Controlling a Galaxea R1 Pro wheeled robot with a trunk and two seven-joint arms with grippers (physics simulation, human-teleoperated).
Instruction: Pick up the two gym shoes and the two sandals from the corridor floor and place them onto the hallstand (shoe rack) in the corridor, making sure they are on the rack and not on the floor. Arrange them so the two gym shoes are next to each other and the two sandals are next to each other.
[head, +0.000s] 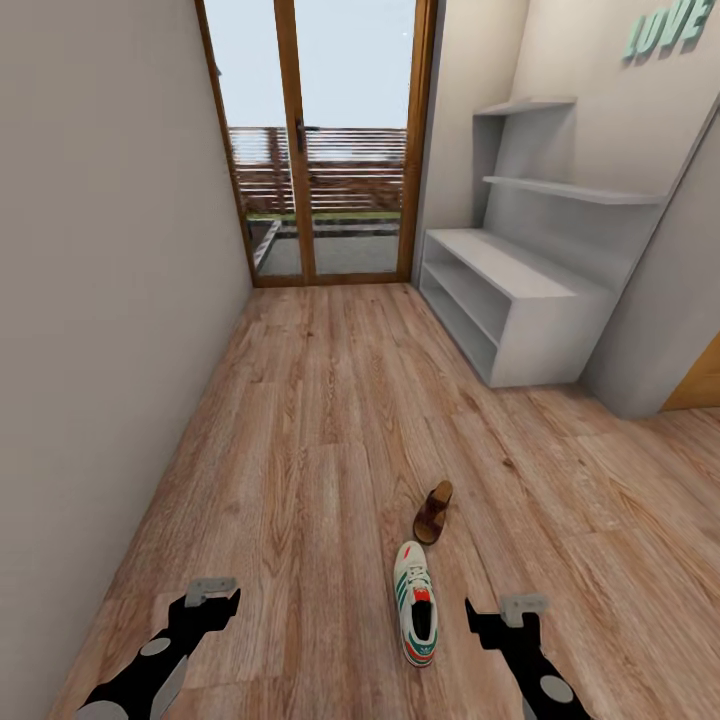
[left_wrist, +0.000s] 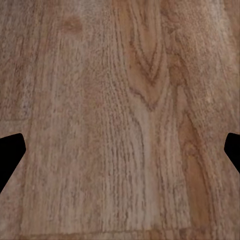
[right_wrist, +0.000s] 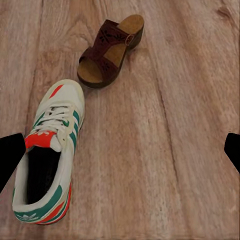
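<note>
Wood-plank floor (head: 330, 420) runs toward a glass door (head: 320, 150), the white rack (head: 510, 290) standing along the right wall. One sneaker (head: 416, 615) lies between the grippers, nearer the right gripper (head: 500, 615), a sandal (head: 433, 511) just beyond its toe. Both the right and the left gripper (head: 210, 600) hover spread and empty. Best to lower the right one across the sneaker's midsection, clear of the sandal. Nothing blocks the route to the rack.

One gym shoe (head: 416, 603) lies upright on the corridor floor (head: 300, 450) just ahead of me — white, green side stripes, red tongue, its toe pointing away from me. Just beyond that toe sits one brown sandal (head: 433, 512) with a tan insole, close but apart. My hallstand (head: 520, 300) stands farther off to the right — its bench top and shelves bare.
</note>
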